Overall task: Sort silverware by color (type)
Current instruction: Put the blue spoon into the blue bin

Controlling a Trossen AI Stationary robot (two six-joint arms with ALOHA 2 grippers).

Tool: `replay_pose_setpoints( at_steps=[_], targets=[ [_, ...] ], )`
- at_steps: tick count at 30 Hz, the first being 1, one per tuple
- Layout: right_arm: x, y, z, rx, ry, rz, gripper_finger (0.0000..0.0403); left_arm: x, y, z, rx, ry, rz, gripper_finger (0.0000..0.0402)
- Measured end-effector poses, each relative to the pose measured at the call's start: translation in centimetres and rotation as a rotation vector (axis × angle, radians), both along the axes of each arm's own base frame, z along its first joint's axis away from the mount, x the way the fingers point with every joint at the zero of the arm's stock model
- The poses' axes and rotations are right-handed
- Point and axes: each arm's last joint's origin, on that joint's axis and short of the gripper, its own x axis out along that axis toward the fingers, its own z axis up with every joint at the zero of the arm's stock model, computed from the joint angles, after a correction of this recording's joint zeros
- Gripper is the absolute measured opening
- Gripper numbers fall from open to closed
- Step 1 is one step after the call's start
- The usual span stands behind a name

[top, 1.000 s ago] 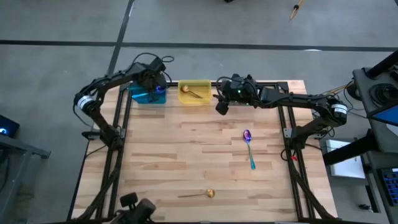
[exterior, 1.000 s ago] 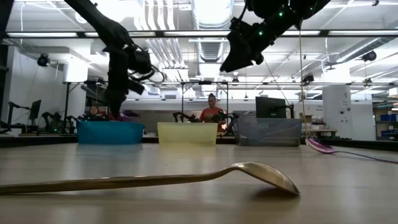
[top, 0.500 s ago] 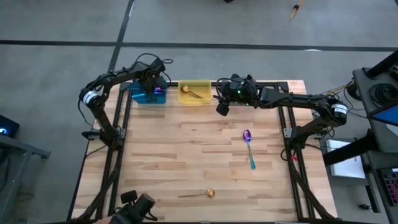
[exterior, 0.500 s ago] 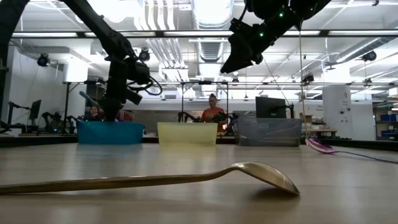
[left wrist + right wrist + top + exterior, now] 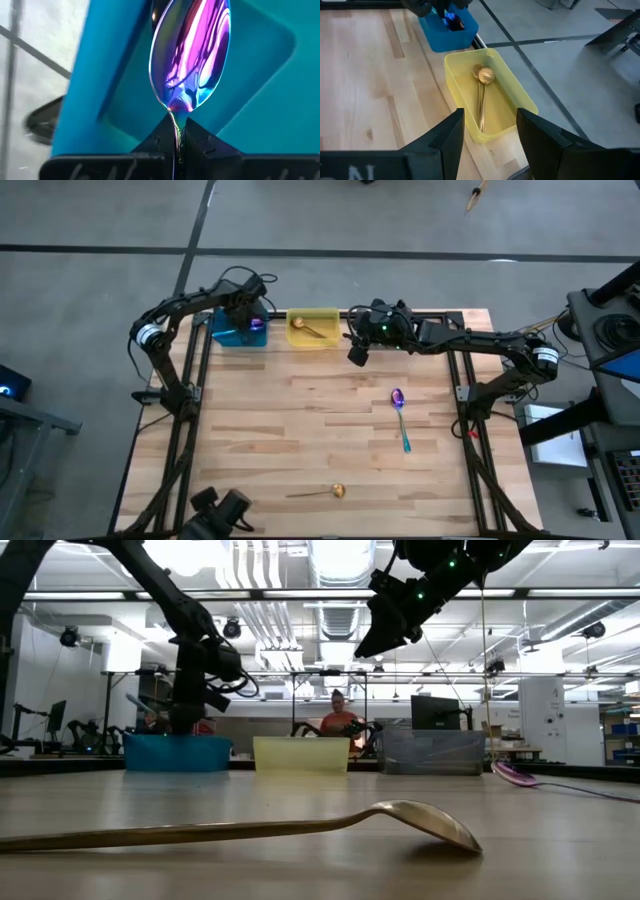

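My left gripper stands over the blue bin at the table's far left, shut on an iridescent purple-blue spoon. The spoon's bowl shows against the bin's inside. My right gripper hangs open in the air to the right of the yellow bin. In that bin lie two gold spoons. Another purple-blue spoon with a teal handle lies flat on the table's right half. A third gold spoon lies flat near the front edge. My left gripper pinches the spoon's thin neck, just behind the bowl, between its two shut fingers. The fingers point steeply down into the blue bin, and the handle runs back between them. The bowl sticks out past the fingertips; whether it touches the bin's floor I cannot tell.
A gray bin stands to the right of the yellow bin along the far edge; in the high view my right arm covers it. A person sits in the room behind the table. The middle of the wooden table is bare.
My left gripper has sunk a little toward the blue bin with the purple-blue spoon and has rolled slightly about its own line. Its fingers have stayed shut on the spoon.
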Motion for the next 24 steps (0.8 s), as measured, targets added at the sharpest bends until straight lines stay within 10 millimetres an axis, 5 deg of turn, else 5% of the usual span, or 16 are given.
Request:
replay_pose_setpoints(
  at_steps=[24],
  targets=[
    [0.0, 0.0, -0.1, 0.037, -0.020, -0.020, 0.0171, 0.8, 1.1, -0.8, 0.073, -0.099, 0.091, 0.0000]
  ],
)
